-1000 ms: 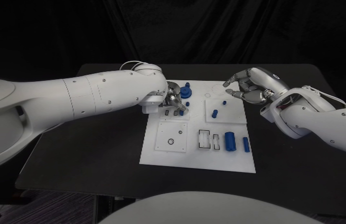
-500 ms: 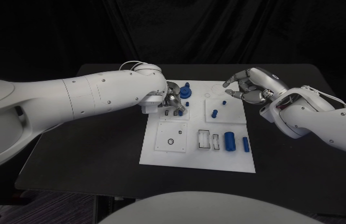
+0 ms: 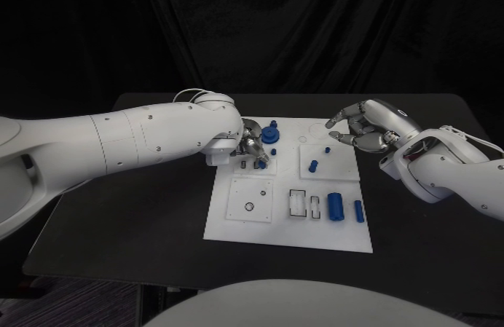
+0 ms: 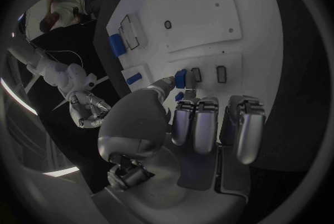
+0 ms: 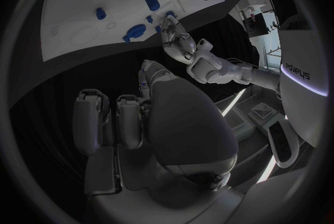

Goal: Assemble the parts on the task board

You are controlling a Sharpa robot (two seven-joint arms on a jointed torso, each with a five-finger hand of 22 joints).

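The fingertips of the silver left hand [image 4: 182, 118] pinch a small blue peg [image 4: 180, 77] and hold it at one of the narrow dark slots [image 4: 221, 73] on the white rectangular task board [image 3: 244, 226]; from the head camera this spot lies near the board's far left corner, just beside a larger blue stepped knob [image 3: 271, 132] standing on the board. The silver right hand [image 3: 364, 125] hovers over the far right corner of the board, fingers curled inward; it appears to be empty. Between the hands a short blue cylinder [image 3: 312, 166] stands on the board. Near the board's near right corner lie a thick blue cylinder [image 3: 335, 205] and a thin blue bar [image 3: 358, 210], side by side. The board rests mid-way on the black table [image 3: 126, 218]
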